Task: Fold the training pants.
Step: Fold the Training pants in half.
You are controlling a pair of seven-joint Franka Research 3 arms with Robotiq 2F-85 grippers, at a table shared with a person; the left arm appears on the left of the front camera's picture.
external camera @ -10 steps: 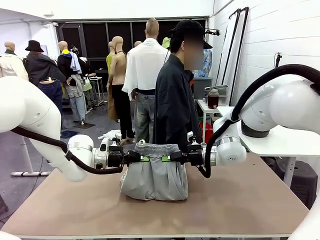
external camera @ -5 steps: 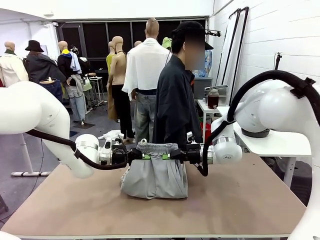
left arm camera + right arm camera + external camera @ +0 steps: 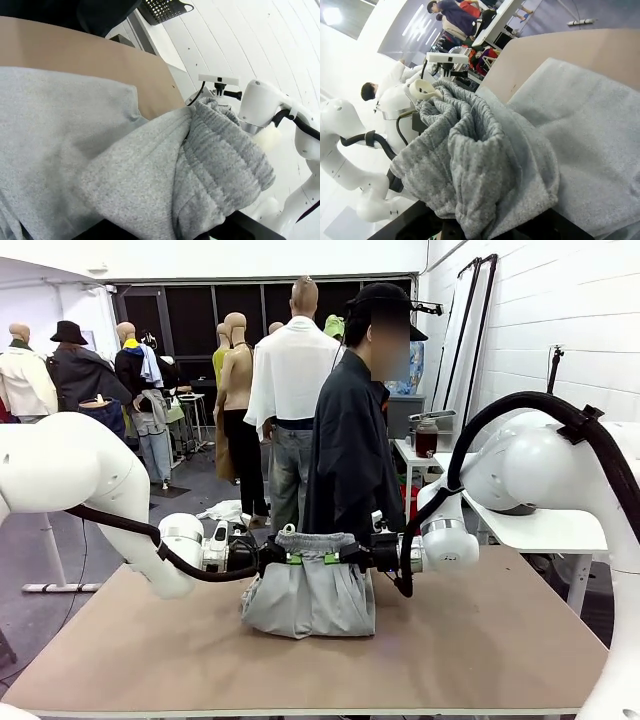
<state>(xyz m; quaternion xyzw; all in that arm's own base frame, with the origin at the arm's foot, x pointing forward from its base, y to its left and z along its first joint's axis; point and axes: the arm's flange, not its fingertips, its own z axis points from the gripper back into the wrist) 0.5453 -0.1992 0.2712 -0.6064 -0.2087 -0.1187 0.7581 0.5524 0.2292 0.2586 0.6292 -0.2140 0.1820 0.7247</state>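
From the front, I hold the training pants by the waistband, my left fingers pinched shut on one end and my right fingers on the other. The waistband runs straight across between my two arms, and the legs hang down with their lower end bunched on the tabletop. The person stands just behind.

In my left wrist view, the gathered waistband is bunched right at my fingers, with the grey cloth spreading away over the tabletop.

My right wrist view shows the same: the waistband is clamped close. I judge the next lay-down must go away from both arms evenly.
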